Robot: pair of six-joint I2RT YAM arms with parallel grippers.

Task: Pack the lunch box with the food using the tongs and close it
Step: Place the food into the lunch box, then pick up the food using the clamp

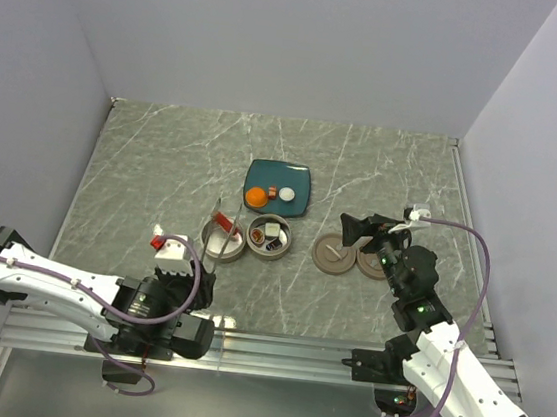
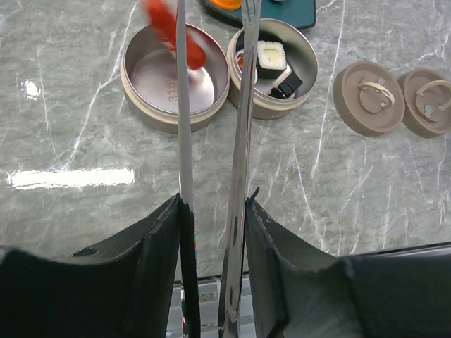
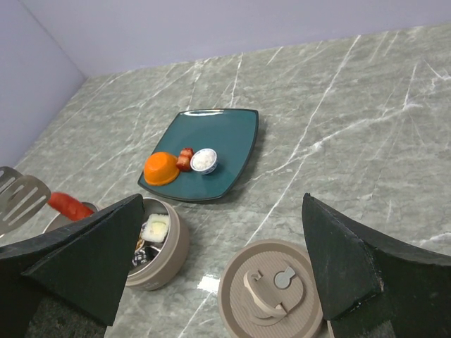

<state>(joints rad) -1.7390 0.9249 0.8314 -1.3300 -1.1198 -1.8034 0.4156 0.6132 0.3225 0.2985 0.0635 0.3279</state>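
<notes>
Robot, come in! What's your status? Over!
Left gripper clamps the tongs. Right gripper open, empty. Red sausage at tong tips, over the empty tin. Nothing in the way.

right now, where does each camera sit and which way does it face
top external: above and behind the bases, looking down on the table; left arm and right arm show
left wrist: on the left hand, looking along the tongs at the tins; fingers show
right wrist: on the right hand, facing the teal plate; open fingers show
both wrist views share the sushi tin and a lid
</notes>
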